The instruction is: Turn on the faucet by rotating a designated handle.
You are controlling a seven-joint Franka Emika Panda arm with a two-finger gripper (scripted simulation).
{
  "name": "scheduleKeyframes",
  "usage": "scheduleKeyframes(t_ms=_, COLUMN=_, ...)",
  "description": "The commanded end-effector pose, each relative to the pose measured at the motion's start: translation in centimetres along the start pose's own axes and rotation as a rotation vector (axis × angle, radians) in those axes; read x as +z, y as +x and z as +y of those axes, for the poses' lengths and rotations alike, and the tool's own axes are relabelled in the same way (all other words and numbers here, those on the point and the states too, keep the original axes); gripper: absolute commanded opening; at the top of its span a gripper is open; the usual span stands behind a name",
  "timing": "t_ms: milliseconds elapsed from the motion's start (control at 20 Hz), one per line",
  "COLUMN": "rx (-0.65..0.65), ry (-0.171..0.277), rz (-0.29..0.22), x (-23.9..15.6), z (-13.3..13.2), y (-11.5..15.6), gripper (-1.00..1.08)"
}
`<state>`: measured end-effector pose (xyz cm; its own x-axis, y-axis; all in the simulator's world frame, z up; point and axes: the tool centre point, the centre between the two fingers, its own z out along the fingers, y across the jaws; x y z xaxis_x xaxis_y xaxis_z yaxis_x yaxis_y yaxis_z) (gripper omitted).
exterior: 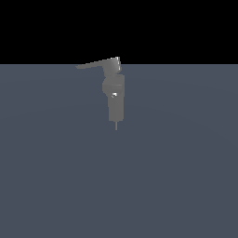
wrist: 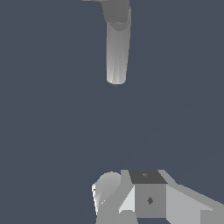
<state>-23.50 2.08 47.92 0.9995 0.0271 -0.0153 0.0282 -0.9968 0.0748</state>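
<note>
On grey floor (exterior: 186, 186), one faucet (exterior: 115, 100), one handle (exterior: 95, 64); pincer (wrist: 144, 201) state unclear.

A flat, plain slate-blue floor (exterior: 176, 186) fills the lower part of the exterior view and meets a black background along a straight horizon. The one thing on it is the grey faucet (exterior: 115, 97), standing upright near the middle, its thin pin-like tip pointing down at the surface.
</note>
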Motion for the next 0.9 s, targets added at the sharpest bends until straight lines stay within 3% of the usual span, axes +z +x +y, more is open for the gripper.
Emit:
scheduleKeyframes(t_ms=0, rx=0.025, ry=0.01, rz=-0.004, x=-0.2, z=-0.1, y=0.7, gripper=-1.0)
scheduleKeyframes(t_ms=350, rx=0.141, ry=0.052, rz=-0.026, x=-0.7, z=-0.6, y=3.7, gripper=-1.0)
scheduleKeyframes(t_ms=850, rx=0.391, ry=0.111, rz=-0.084, x=-0.6, z=-1.5, y=10.4, gripper=-1.0)
